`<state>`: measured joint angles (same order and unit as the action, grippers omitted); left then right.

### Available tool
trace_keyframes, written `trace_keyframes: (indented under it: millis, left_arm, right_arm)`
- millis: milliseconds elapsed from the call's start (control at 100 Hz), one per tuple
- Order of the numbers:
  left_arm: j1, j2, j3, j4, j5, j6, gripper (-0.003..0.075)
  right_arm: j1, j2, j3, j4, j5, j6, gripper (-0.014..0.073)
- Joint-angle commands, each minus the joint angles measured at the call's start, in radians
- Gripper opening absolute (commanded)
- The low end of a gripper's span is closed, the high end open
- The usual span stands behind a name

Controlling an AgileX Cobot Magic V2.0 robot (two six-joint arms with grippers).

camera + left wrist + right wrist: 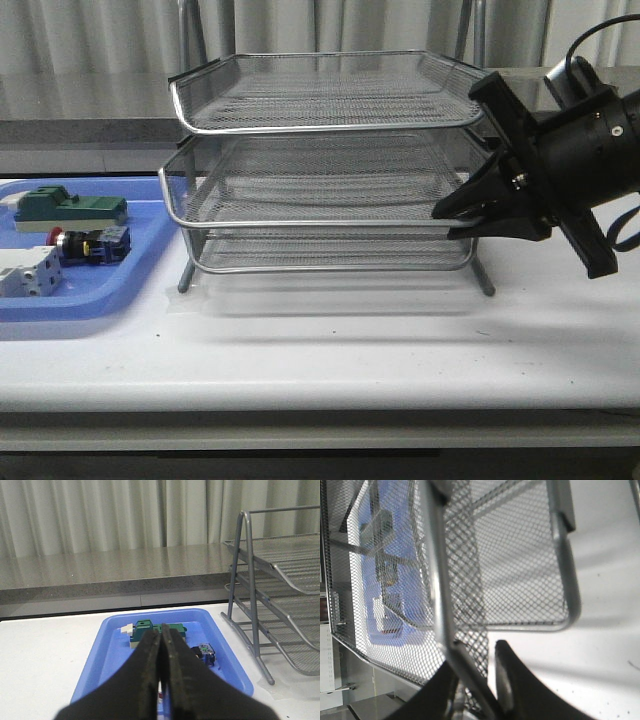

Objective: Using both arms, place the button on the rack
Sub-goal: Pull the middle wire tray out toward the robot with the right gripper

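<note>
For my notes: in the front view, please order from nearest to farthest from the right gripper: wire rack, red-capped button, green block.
1. Silver wire-mesh rack, touching the right gripper.
2. Red-capped button, in the tray.
3. Green block, far left, about equally far.

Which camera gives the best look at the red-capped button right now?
The front view: the button lies unobstructed in the blue tray, red cap visible. The left wrist view shows only its blue rear block beside the shut left end effector. The right wrist view shows only vague shapes through mesh.
</note>
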<state>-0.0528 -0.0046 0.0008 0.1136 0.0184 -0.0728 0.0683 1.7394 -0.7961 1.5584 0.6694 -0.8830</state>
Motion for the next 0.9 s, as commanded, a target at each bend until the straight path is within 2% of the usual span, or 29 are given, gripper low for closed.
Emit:
trace_keyframes:
  millis: [0,310,550,660,770,890]
  left_arm:
    - [0.002,-0.032,0.048,0.002,-0.078,-0.011,-0.002]
    - [0.002,-0.032,0.048,0.002,-0.078,-0.011,-0.002]
    - [0.002,-0.032,0.048,0.002,-0.078,-0.011,-0.002]
    - [0.002,-0.032,0.048,0.002,-0.078,-0.011,-0.002]
    - [0.002,-0.032,0.048,0.002,-0.078,-0.011,-0.002]
    - [0.002,-0.032,0.048,0.002,-0.078,-0.011,-0.002]
  right_arm:
    - [0.002,-0.036,0.056,-0.111,0.003,-0.035,-0.0061]
    - [0.002,-0.158,0.241,-0.11,-0.047,-0.072,-0.0061]
    - [0.002,-0.22,0.27,-0.11,-0.095,-0.072,-0.004]
    - [0.002,-0.234,0.27,-0.11,-0.104,-0.086,0.0056]
    - [0.002,-0.263,0.27,-0.11,-0.103,-0.114,0.0241]
    - [0.002,-0.315,0.27,-0.119,-0.097,-0.114,0.0395]
